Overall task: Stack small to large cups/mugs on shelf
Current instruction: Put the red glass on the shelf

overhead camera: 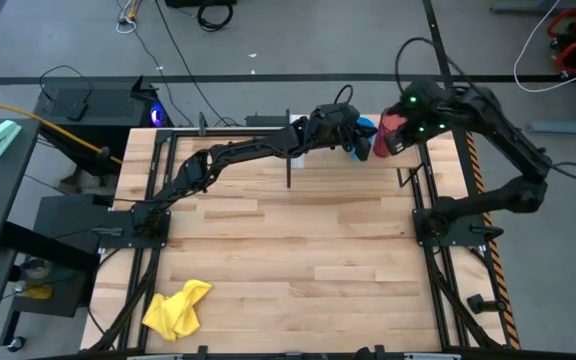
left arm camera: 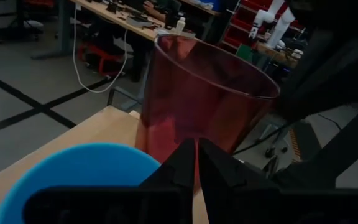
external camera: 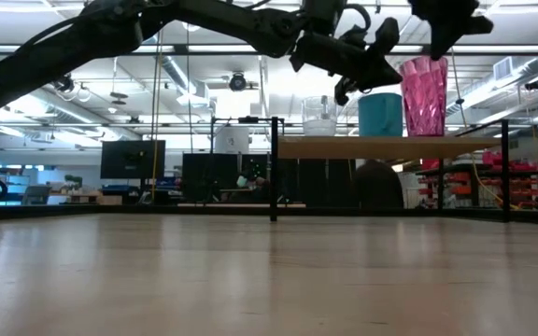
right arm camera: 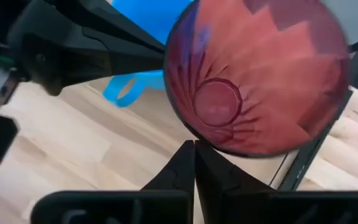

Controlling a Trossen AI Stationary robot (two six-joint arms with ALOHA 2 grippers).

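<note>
the left claw (left arm camera: 196, 163) is showing its two dark fingers pressed together with no gap and nothing between them. it is hanging above the blue mug (left arm camera: 73, 174), just beside the red tumbler (left arm camera: 197, 99). the right claw (right arm camera: 194, 163) is likewise showing its fingers meeting edge to edge, gripping nothing, and is hovering over the tumbler's open mouth, looking down into it.

all three vessels are standing upright in a row on the shelf (external camera: 390, 147) at the far edge of the counter (overhead camera: 288, 250): the clear cup (external camera: 320, 117), then the blue mug, then the red tumbler nearest the right arm. the mug and tumbler are standing close together; whether they are touching cannot be told.

the tumbler is looking like translucent dark red plastic, tall and flaring toward the rim, with faceted walls that are fanning out from a round flat base. the mug is an opaque bright blue with a smooth round rim and a loop handle. the clear cup is small and see-through. the shelf is a pale wooden board carried on thin black uprights, and the counter is made of light wooden planks.

a crumpled yellow cloth (overhead camera: 176, 308) is lying at the near left corner of the counter, well apart from the shelf.
</note>
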